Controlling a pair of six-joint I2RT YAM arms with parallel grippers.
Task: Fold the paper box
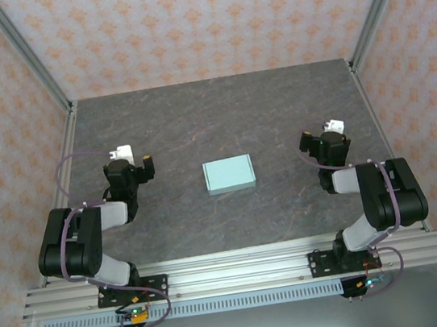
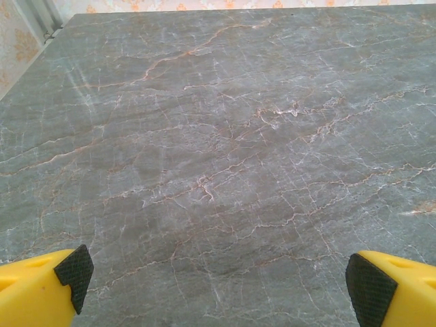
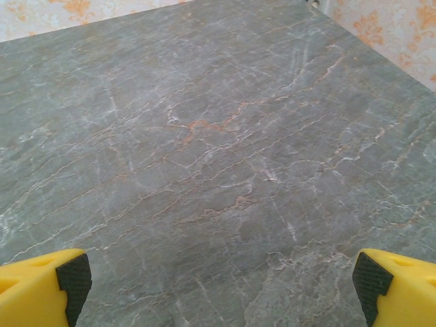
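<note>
A: Where is the task thing, pls?

B: The pale mint-blue, flat rectangular paper box lies near the middle of the dark grey, marble-veined bench. It is between the two arms and well apart from both.

A: And the end effectors?

B: The left end effector is wide open and holds nothing. Its yellow fingers carry black pads. The right end effector is the same: wide open, empty.

A: What can go wrong from here?

B: I think three things. 1) The card looks thin and lies flat, so a finger coming from the side can push it instead of lifting an edge. The bench looks smooth, so the box can slide away. 2) A hard pinch can put a crease in the wrong place. 3) Both arms must come to the same small spot, so they can bump each other.

A: Do the views differ?

B: Yes. The top view gives the box position vs. both arms, but I cannot tell from it whether flaps or tabs stand open. The wrist views give the jaw gap clearly, and the bare veined bench in front of each.
</note>
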